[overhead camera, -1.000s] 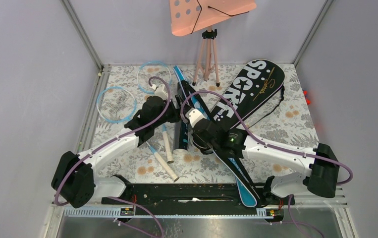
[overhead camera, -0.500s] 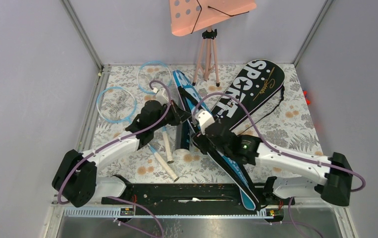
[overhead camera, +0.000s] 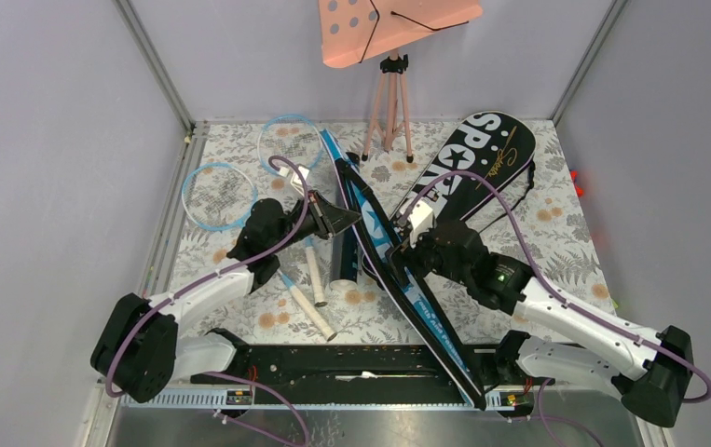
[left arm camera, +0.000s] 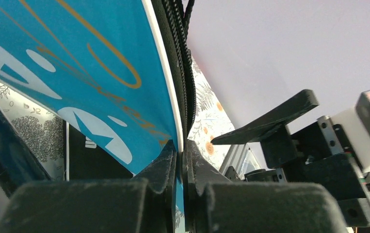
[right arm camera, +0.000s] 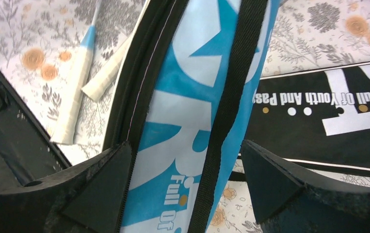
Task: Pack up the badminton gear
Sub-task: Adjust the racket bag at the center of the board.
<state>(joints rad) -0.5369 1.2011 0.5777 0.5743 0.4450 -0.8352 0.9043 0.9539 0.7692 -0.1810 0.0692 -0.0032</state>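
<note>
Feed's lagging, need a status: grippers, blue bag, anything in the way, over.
Left gripper shut on blue bag edge. Right gripper open, straddling bag, not gripping. Rackets loose on table, left of bag.

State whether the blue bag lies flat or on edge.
On edge: the blue bag looks narrow from above, left gripper pinching its rim.

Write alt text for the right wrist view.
The open right gripper straddles a blue bag with a black strap running along it. Two racket handles lie on the floral table at frame left; a black bag with white lettering lies at frame right.
</note>
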